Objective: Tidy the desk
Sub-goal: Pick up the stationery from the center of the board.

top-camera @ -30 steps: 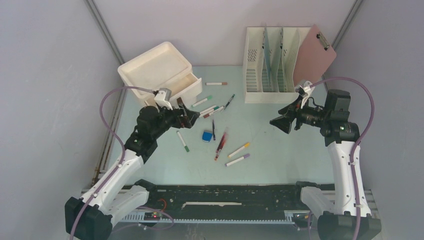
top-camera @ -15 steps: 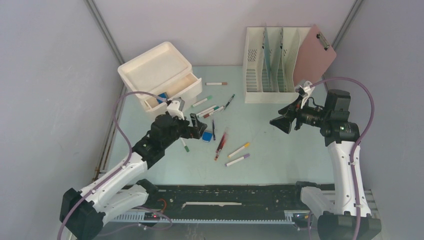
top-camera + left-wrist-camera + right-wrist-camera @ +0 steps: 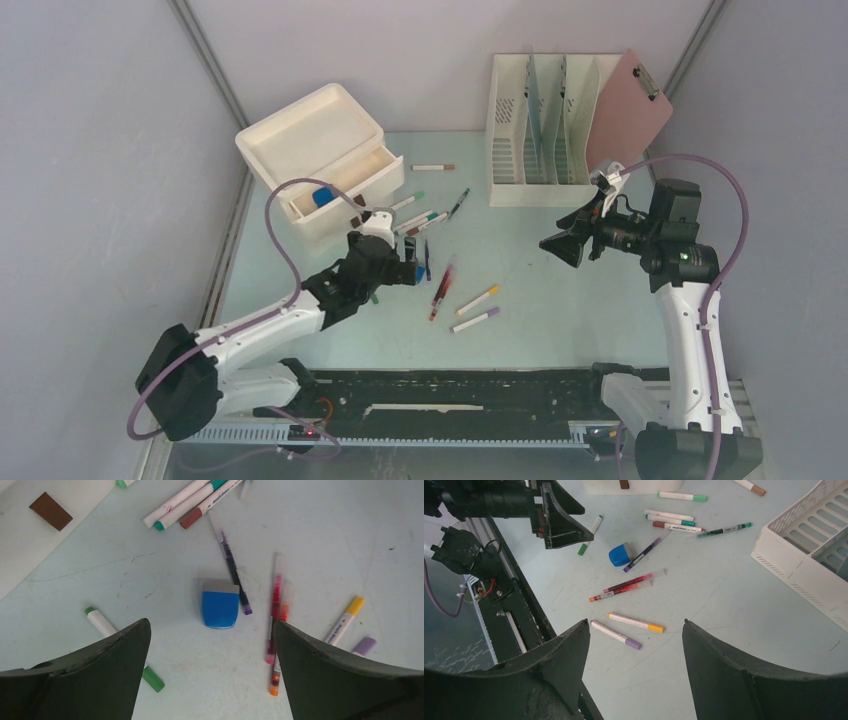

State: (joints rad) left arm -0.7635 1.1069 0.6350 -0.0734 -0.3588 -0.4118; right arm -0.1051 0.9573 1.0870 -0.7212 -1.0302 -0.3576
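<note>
Lettering on markers (image 3: 210, 502) is illegible; left gripper (image 3: 210, 626) gapes above blue eraser (image 3: 220, 609), right gripper (image 3: 636, 625) gapes empty.

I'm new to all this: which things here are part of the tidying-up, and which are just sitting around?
Part of the job: pale mint-green desk top; scattered coloured markers and pens; small blue eraser; cream plastic drawer unit, drawer open.
Likely just standing by: cream slotted file rack; pink clipboard tilted beside it.

The desk (image 3: 560, 310) is a flat, pale mint-green rectangular tabletop, smooth, faintly scuffed, lying level
</note>
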